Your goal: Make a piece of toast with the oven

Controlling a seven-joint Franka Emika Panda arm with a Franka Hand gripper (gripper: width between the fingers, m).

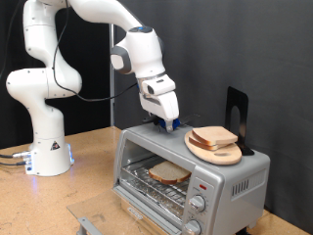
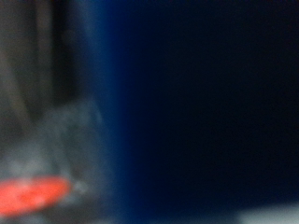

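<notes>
— on the wooden worktop, towards its right-hand end in the exterior view, what stands there?

— the boxy silver metal toaster oven, with two round knobs at the right of its front. its glass door is open, and a flat slice of pale bread with a brown crust lies on the wire rack inside.

— and on top of the oven?

— a round wooden board sits on the roof, towards its right edge, with two more bread slices lying on it. a black upright stand rises just behind the board.

— where is the arm?

— the white robot arm's base stands on the worktop near its left edge. the arm bends over and down, and the gripper with a blue block at its fingers hangs at the roof of the oven near its back edge, just beside the board on the left.

— open or closed?

— i cannot tell; the fingertips are too small in the exterior view, and the wrist view is a blur of dark blue, grey and one orange-red patch.
</notes>
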